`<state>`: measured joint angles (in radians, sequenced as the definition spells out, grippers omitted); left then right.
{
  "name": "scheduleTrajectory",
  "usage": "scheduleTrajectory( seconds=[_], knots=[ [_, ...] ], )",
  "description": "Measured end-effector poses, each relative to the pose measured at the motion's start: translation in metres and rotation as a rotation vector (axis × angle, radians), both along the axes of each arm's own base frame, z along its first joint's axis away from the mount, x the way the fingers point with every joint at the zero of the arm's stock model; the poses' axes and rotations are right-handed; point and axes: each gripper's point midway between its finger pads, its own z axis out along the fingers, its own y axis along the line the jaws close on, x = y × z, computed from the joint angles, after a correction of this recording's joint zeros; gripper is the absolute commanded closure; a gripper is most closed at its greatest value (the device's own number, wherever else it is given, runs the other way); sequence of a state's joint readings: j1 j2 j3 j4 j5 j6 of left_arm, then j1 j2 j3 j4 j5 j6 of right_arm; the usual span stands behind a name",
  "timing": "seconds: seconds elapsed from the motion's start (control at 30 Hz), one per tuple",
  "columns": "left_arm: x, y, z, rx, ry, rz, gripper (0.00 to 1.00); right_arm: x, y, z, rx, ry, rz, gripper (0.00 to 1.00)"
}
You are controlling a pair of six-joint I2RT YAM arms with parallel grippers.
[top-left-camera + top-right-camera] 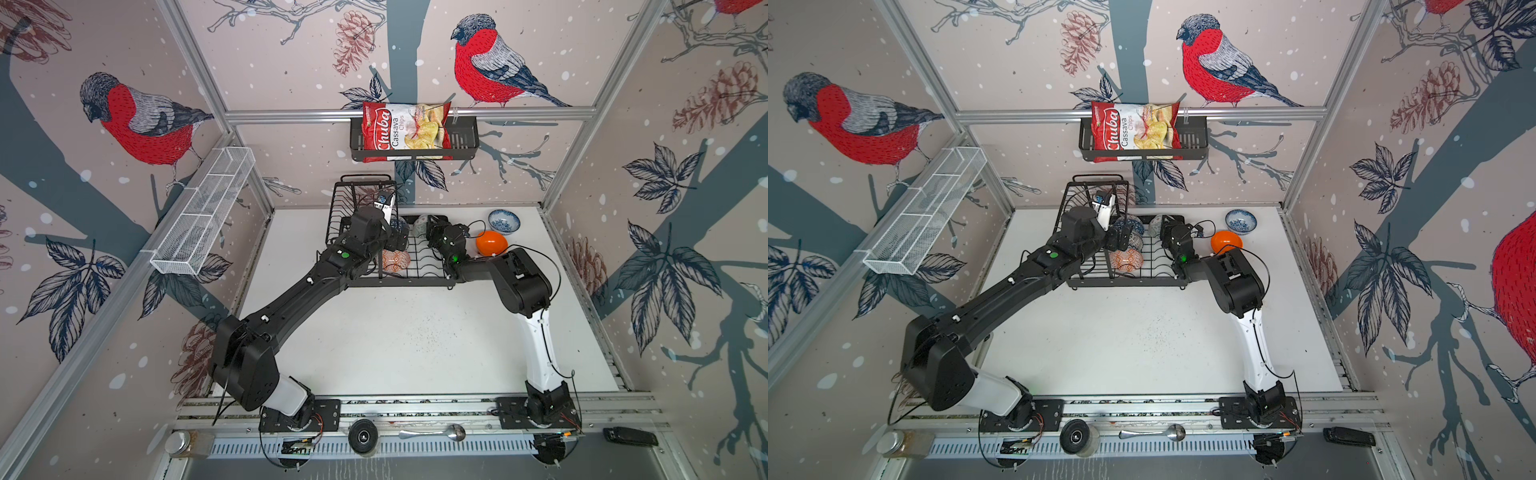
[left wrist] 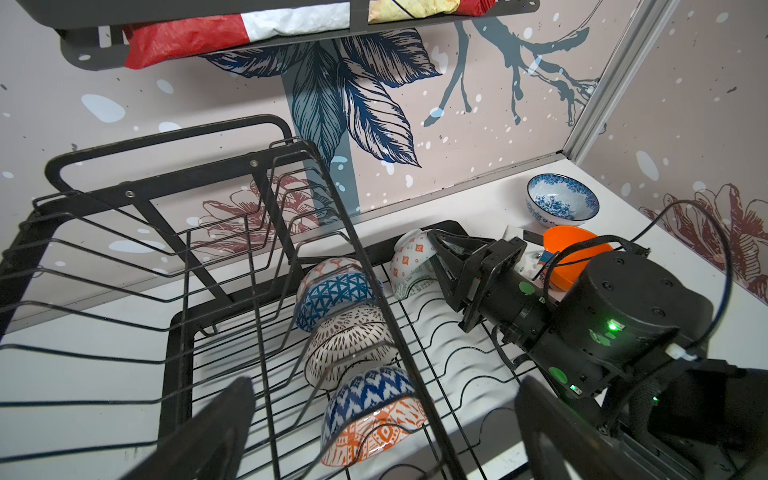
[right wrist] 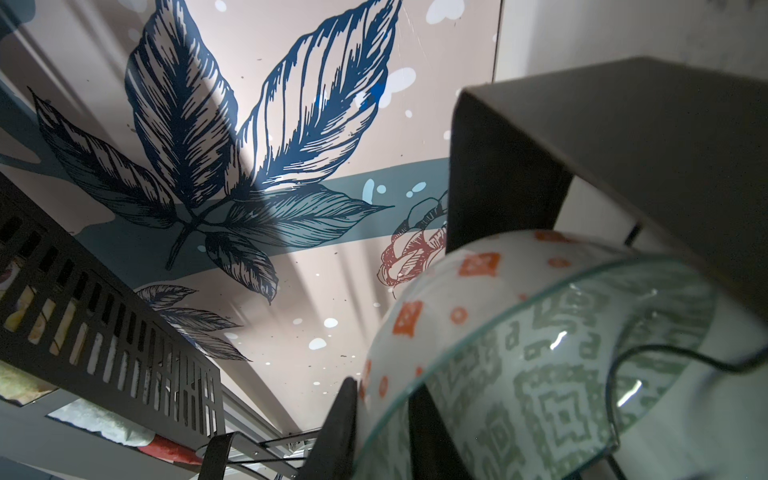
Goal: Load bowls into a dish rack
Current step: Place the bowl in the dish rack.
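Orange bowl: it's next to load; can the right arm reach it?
Probably yes: the orange bowl lies on open table beside the right gripper, whose jaws straddle the grey-green bowl's rim.

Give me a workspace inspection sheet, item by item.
Surface: white table, fine dark specks.
Job's things: dish rack holds three patterned bowls on edge; grey-green bowl at its back; orange bowl and blue-flower bowl on table.
Clutter: spoon and jar on front rail.
Grippers: left gripper jaws wide, empty; right gripper jaws straddle grey-green bowl's rim.
Cables: black cable loops behind right gripper.
Surroundings: chips bag in shelf basket; white mesh basket on wall.
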<state>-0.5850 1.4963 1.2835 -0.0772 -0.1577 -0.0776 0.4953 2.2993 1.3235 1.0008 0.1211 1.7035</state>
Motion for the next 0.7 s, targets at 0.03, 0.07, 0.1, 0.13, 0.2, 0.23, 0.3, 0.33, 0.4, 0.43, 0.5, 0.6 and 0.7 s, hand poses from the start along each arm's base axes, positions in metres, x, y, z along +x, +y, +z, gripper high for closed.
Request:
scheduleTrajectory(
  seconds=[0.03, 0.07, 0.1, 0.13, 0.2, 0.23, 0.3, 0.33, 0.4, 0.43, 0.5, 0.6, 0.7],
  knots=[
    [-0.0001, 0.0001, -0.0003, 0.001, 0.001, 0.000, 0.02, 0.0002, -0.0004, -0.0007, -0.001, 0.003, 0.000, 0.74],
    [0.0001, 0.0006, -0.0006, 0.001, 0.002, 0.001, 0.02, 0.0003, -0.0004, -0.0010, -0.003, 0.005, 0.000, 0.73],
    [0.0001, 0.0008, -0.0007, 0.001, 0.003, 0.002, 0.02, 0.0005, 0.0000, -0.0006, -0.002, 0.005, 0.002, 0.72],
    [0.0003, 0.0010, -0.0007, 0.001, 0.003, 0.002, 0.02, 0.0011, -0.0009, -0.0011, -0.004, 0.007, 0.000, 0.72],
    [0.0005, 0.0014, -0.0007, 0.000, 0.003, 0.003, 0.02, 0.0018, -0.0011, -0.0015, -0.005, 0.011, 0.002, 0.72],
    [0.0006, 0.0017, -0.0008, 0.000, 0.004, 0.004, 0.02, 0.0019, -0.0012, -0.0015, -0.007, 0.013, 0.003, 0.72],
    [0.0009, 0.0023, -0.0009, -0.001, 0.004, 0.006, 0.02, 0.0019, -0.0014, -0.0016, -0.008, 0.017, 0.006, 0.71],
    [0.0010, 0.0023, -0.0009, -0.001, 0.005, 0.005, 0.02, 0.0017, -0.0011, -0.0015, -0.008, 0.018, 0.010, 0.71],
    [0.0010, 0.0023, -0.0009, -0.002, 0.005, 0.004, 0.02, 0.0020, -0.0018, -0.0013, -0.009, 0.020, 0.010, 0.71],
    [0.0010, 0.0022, -0.0009, -0.002, 0.005, 0.004, 0.02, 0.0023, -0.0024, -0.0010, -0.010, 0.020, 0.009, 0.70],
    [0.0012, 0.0025, -0.0009, -0.002, 0.005, 0.005, 0.02, 0.0028, -0.0036, 0.0000, -0.010, 0.018, 0.009, 0.68],
    [0.0013, 0.0029, -0.0009, -0.002, 0.005, 0.005, 0.02, 0.0037, -0.0055, 0.0027, -0.010, 0.015, 0.010, 0.67],
    [0.0019, 0.0037, -0.0007, -0.003, 0.006, 0.006, 0.02, 0.0036, -0.0068, 0.0058, -0.008, 0.012, 0.009, 0.66]
  ],
)
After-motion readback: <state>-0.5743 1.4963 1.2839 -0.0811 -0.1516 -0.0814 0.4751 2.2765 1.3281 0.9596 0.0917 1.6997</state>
